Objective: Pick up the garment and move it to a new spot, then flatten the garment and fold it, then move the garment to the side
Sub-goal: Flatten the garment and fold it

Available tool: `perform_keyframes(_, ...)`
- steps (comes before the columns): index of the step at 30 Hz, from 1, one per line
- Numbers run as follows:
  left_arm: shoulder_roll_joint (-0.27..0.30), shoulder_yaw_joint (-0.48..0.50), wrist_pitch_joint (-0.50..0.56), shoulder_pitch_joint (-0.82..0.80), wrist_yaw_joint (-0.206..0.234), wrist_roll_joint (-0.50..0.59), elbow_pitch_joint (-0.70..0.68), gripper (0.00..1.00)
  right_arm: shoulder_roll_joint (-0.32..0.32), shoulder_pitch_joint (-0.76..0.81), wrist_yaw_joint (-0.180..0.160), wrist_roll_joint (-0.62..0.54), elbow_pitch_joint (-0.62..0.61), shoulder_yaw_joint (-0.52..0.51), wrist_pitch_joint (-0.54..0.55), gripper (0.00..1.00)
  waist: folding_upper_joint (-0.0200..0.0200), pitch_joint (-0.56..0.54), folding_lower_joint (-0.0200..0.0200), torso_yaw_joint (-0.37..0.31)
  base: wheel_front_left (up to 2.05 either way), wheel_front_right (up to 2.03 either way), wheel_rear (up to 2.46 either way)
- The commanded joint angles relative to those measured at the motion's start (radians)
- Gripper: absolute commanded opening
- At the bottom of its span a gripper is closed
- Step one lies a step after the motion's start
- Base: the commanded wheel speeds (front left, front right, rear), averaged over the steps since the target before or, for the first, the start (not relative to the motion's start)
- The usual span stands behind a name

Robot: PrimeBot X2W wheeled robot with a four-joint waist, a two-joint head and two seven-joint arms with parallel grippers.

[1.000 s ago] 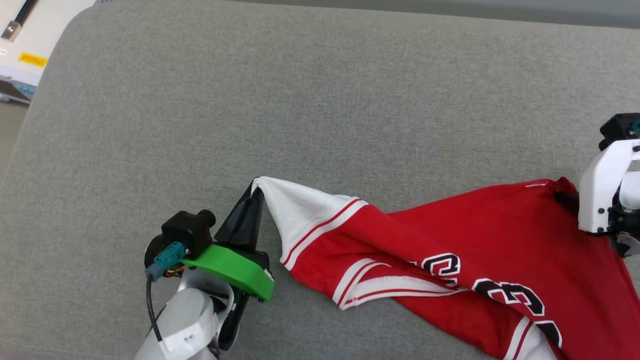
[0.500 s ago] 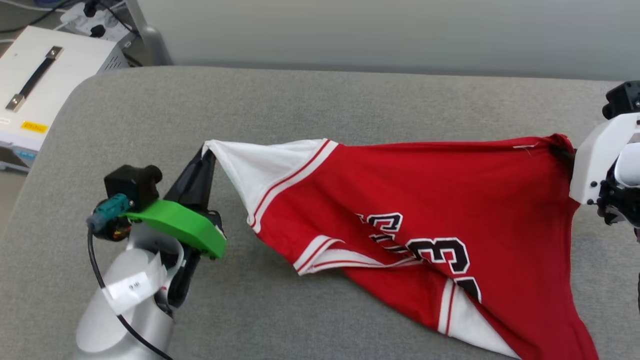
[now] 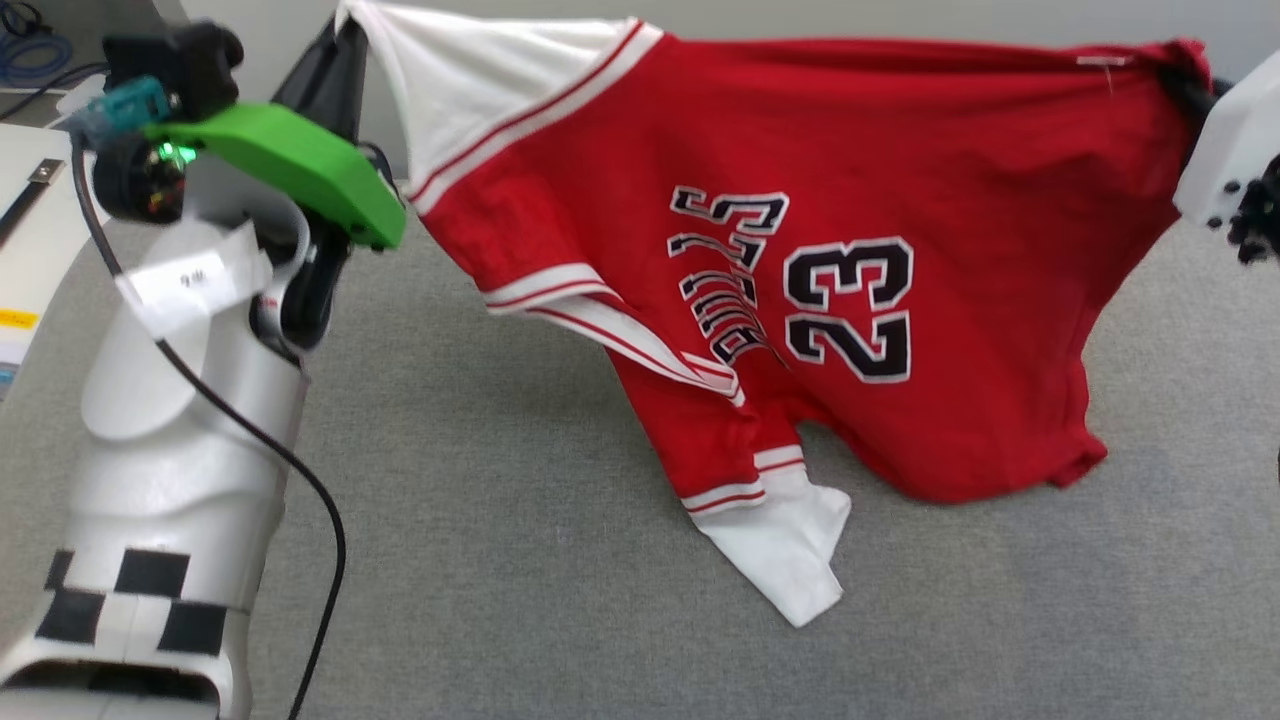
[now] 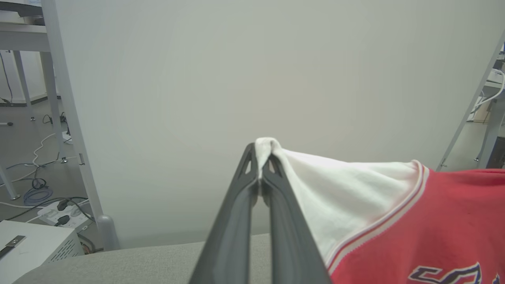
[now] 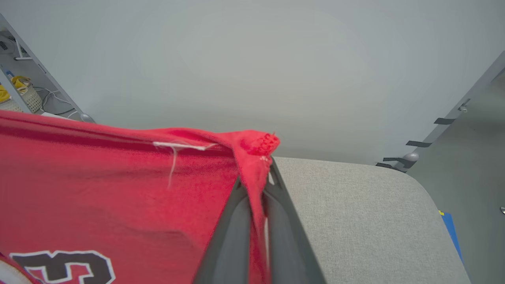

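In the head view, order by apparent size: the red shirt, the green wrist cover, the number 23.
1. red shirt
2. green wrist cover and number 23: look alike; the cover is nearer, so unranked.

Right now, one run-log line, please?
red-and-white basketball T-shirt: hanging, stretched between grippers | left gripper: shut on white sleeve | right gripper: shut on red corner

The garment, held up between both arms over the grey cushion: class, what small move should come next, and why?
Probably carry it sideways to a new spot, arms kept apart. The garment hangs spread between the left gripper, jaws shut on a white sleeve tip, and the right gripper, jaws shut on a red corner, and is mostly clear of the cushion.
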Motion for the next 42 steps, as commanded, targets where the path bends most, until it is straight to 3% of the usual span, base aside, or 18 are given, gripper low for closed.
perform_keyframes(1,0.010,-0.002,0.001,-0.059,-0.005,0.014,0.026,0.00,-0.001,-0.037,-0.001,-0.017,0.010,-0.006,-0.023,0.00,0.0000,0.038,0.0000,-0.005,0.00,0.00,0.00)
perform_keyframes(17,0.026,-0.028,-0.087,-0.676,0.032,0.109,0.315,0.00,0.010,-0.507,-0.001,-0.135,0.126,-0.055,-0.310,0.00,0.0000,0.348,0.0000,-0.009,0.00,0.00,0.00)
perform_keyframes(27,0.006,-0.030,-0.131,-0.799,0.032,0.101,0.465,0.00,0.064,-0.653,-0.001,-0.144,0.284,-0.008,-0.414,0.00,0.0000,0.445,0.0000,0.009,0.00,0.00,0.00)
perform_keyframes(42,-0.032,-0.018,-0.164,-0.754,-0.002,0.022,0.608,0.00,0.110,-0.660,-0.001,-0.056,0.421,0.145,-0.456,0.00,0.0000,0.539,0.0000,0.003,0.00,0.00,0.00)
